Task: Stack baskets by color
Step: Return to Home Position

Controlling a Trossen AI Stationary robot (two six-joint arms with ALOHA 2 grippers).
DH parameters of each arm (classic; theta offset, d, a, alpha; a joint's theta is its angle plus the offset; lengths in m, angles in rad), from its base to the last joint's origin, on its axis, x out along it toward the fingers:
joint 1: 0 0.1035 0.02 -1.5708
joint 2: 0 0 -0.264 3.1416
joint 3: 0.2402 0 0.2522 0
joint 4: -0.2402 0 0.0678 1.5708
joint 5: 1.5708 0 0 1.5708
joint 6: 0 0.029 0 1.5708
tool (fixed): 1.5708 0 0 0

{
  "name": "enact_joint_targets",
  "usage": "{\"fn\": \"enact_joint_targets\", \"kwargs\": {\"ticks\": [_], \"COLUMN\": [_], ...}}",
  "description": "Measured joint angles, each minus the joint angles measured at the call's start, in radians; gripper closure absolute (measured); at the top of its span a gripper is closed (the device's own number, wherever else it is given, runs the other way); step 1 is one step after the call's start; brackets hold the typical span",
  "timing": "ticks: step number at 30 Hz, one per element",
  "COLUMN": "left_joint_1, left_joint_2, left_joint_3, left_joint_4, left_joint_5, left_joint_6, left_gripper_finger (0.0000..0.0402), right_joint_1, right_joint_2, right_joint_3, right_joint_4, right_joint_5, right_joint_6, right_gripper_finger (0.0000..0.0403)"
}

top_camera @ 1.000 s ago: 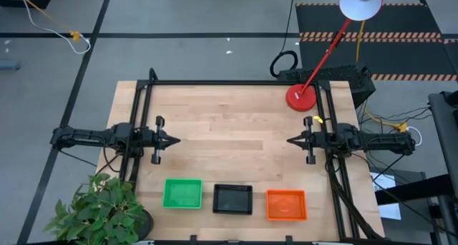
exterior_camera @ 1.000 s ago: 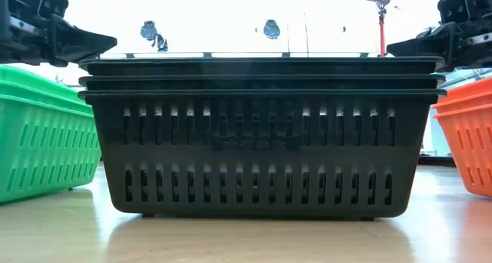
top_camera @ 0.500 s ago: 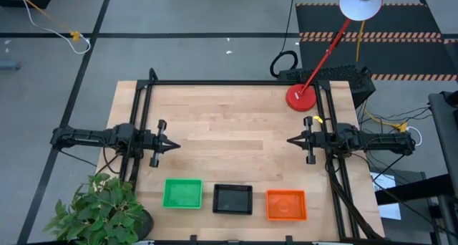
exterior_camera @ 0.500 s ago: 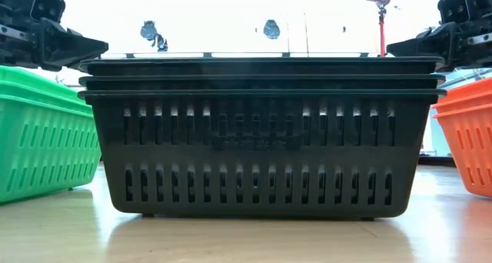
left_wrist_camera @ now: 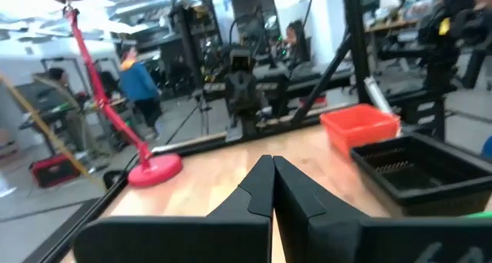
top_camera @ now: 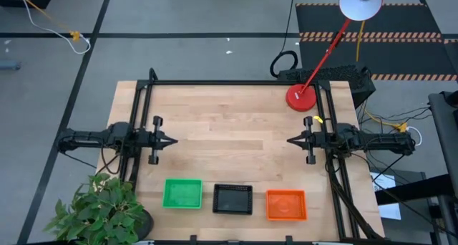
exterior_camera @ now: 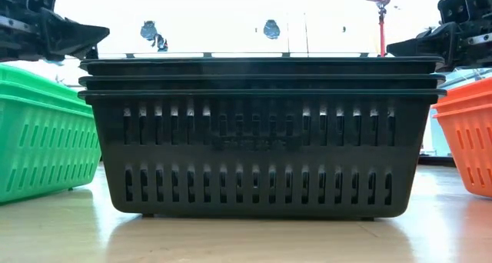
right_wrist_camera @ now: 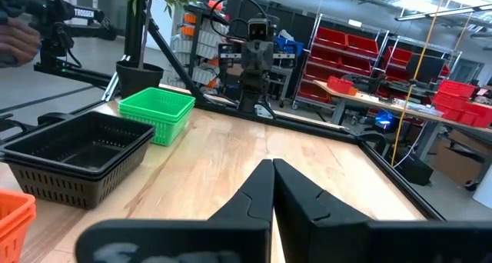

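Left gripper (top_camera: 174,140) and right gripper (top_camera: 290,140) — both pinched closed — face off, lamp base (top_camera: 301,97) near the right

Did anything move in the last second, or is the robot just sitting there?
The left gripper drew back slightly toward its own side of the table, jaws shut and empty. Nothing was picked up or released. The right gripper, green stack, black stack and orange stack stayed put.
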Motion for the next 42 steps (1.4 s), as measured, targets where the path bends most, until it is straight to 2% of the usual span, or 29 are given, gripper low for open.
{"fn": "enact_joint_targets", "kwargs": {"ticks": [8,17,27,42], "left_joint_1": [0.03,0.03,0.03,0.03], "left_joint_2": [0.01,0.01,0.01,0.01], "left_joint_3": [0.0,0.0,0.0,0.0], "left_joint_4": [-0.052,-0.047,-0.047,-0.047], "left_joint_5": [-0.026,-0.026,-0.026,-0.026], "left_joint_6": [-0.003,-0.014,-0.012,-0.012], "left_gripper_finger": [0.0387,0.0398,0.0367,0.0364], "right_joint_1": [0.0,0.0,0.0,0.0], "right_joint_2": [0.0,0.0,0.0,0.0], "right_joint_3": [0.0,0.0,0.0,0.0], "right_joint_4": [0.0,0.0,0.0,0.0], "right_joint_5": [0.0,0.0,0.0,0.0], "right_joint_6": [0.0,0.0,0.0,0.0], "right_gripper_finger": [0.0403,0.0403,0.0403,0.0403]}}
